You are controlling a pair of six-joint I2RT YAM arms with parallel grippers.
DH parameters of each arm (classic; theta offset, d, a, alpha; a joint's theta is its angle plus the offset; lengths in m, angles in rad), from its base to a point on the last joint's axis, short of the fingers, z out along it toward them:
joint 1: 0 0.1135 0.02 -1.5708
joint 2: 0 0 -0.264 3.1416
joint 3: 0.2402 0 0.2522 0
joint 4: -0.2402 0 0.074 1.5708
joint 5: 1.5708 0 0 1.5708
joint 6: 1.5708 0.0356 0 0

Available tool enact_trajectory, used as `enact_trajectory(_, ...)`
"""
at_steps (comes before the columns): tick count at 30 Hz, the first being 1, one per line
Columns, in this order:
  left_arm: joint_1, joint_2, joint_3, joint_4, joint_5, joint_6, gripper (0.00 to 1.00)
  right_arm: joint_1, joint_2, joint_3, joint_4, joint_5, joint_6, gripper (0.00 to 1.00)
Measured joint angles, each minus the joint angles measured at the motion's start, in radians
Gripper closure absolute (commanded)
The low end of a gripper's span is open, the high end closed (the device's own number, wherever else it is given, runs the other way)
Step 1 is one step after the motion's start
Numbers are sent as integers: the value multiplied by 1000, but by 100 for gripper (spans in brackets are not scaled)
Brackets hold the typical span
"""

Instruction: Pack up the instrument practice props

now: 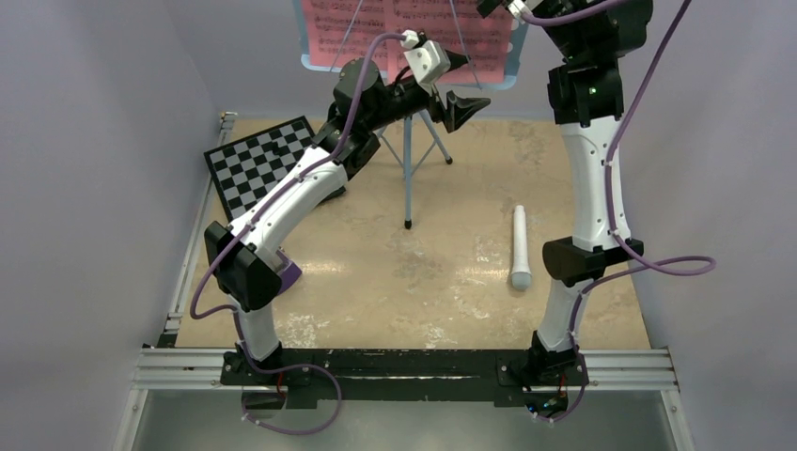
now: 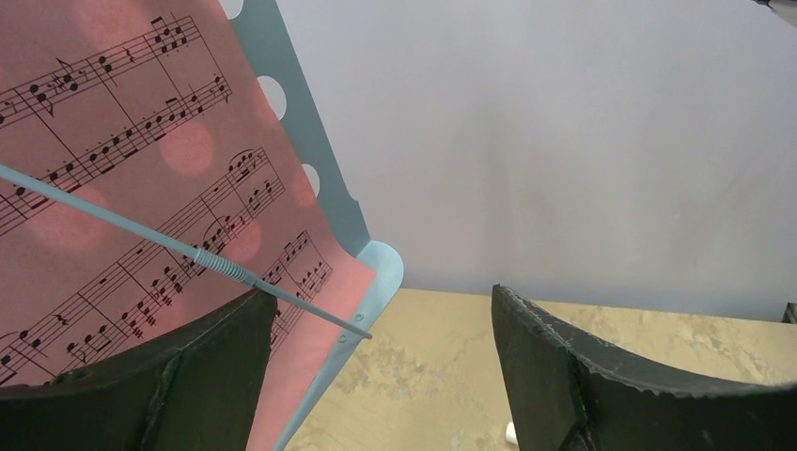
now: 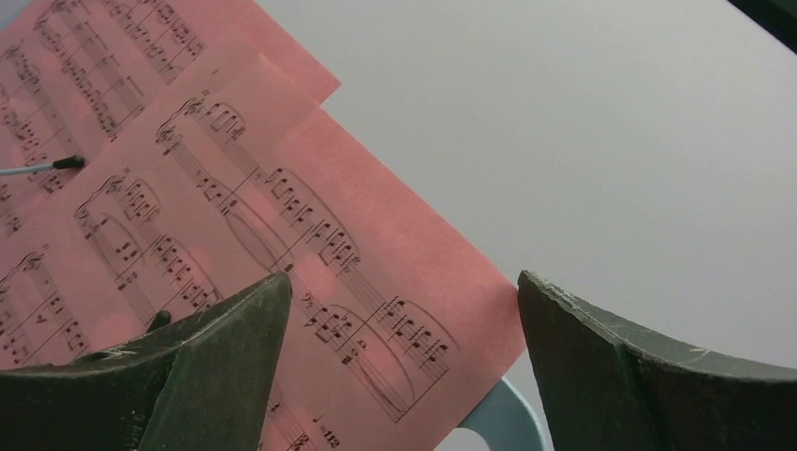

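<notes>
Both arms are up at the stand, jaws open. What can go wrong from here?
1. The thin retaining wire lies across the pink sheet-music pages; pulling them sideways could tear or crumple them.
2. The music stand sits on a slim tripod; a push high up might tip it.

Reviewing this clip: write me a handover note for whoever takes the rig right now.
Left hand: open, holding nothing, at the music stand's lower corner.
Right hand: open, holding nothing, facing the pink pages' right edge.
Things: pages sit on the upright stand; white tube lies on the table near the right arm; purple wedge partly hidden behind the left arm.
Done: nothing packed.
Left: pages, stand, tube, wedge; no container in view.
</notes>
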Motion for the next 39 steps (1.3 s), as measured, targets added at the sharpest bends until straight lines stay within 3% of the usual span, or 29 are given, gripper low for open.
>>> enact_trajectory(18, -4, -15, -43, 28, 2, 0, 13, 32, -108, -212, 4, -150, -139, 29)
enact_trajectory(28, -4, -15, -43, 29, 0, 1, 13, 33, -266, -429, 13, -200, -150, 27)
enact_trajectory(39, -3, -15, -46, 35, 1, 0, 13, 34, -248, -407, 11, -200, 61, 22)
